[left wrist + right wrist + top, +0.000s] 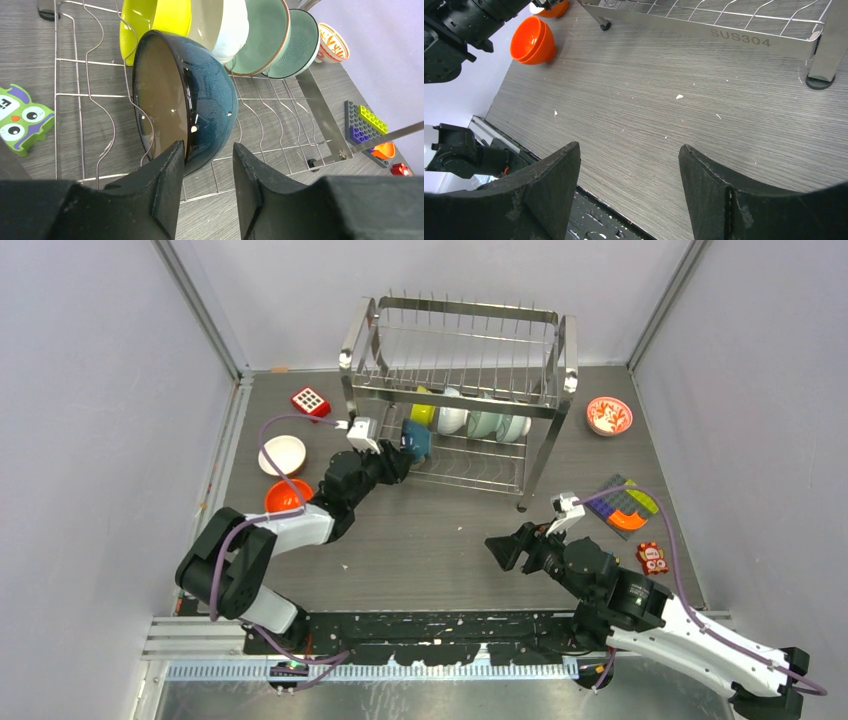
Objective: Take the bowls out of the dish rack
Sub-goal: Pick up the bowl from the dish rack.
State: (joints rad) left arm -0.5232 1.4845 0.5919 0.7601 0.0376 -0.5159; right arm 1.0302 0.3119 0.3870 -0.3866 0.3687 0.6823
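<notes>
The steel dish rack (460,340) stands at the back. On its lower tier stand a dark blue bowl (210,100), a lime-yellow bowl (155,20), a white one (225,25) and two pale teal ones (265,35). My left gripper (208,146) reaches into the rack's left end (400,455). Its jaws straddle the dark blue bowl's lower rim, one finger inside the bowl, the other a little off the outer wall. A white bowl (282,454) and an orange bowl (287,497) sit on the table at the left. A red-and-white bowl (609,416) sits to the right of the rack. My right gripper (629,150) hovers open and empty over bare table (500,550).
A red block with white dots (311,401) lies left of the rack. Flat toy bricks (625,505) and a small red toy (652,557) lie at the right. A green owl toy (22,117) shows beside the rack. Grey walls close in on three sides.
</notes>
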